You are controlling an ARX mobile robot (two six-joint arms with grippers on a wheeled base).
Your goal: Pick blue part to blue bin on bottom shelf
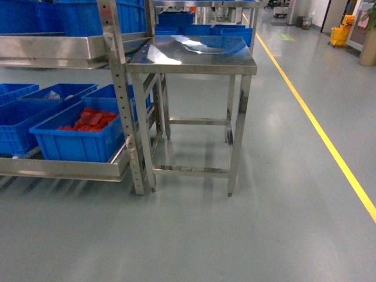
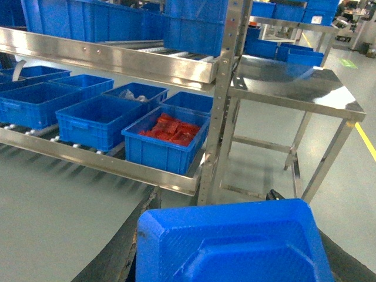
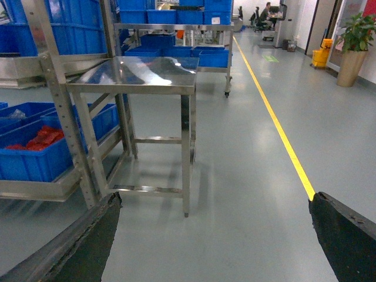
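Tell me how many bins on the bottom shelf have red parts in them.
1: the front blue bin at the right end of the bottom shelf, beside the rack's upright post. Bins farther left are partly cut off, so more could be hidden.

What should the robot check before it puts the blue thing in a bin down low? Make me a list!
1. Blue part in left gripper: ok, sits between the dark fingers.
2. Right gripper free: ok, open, nothing in it.
3. Bottom shelf in sight: ok.
4. Nearest bin: not ok, holds red parts.
5. Bin beside it: ok, looks empty.
6. Close enough to reach: cannot tell.
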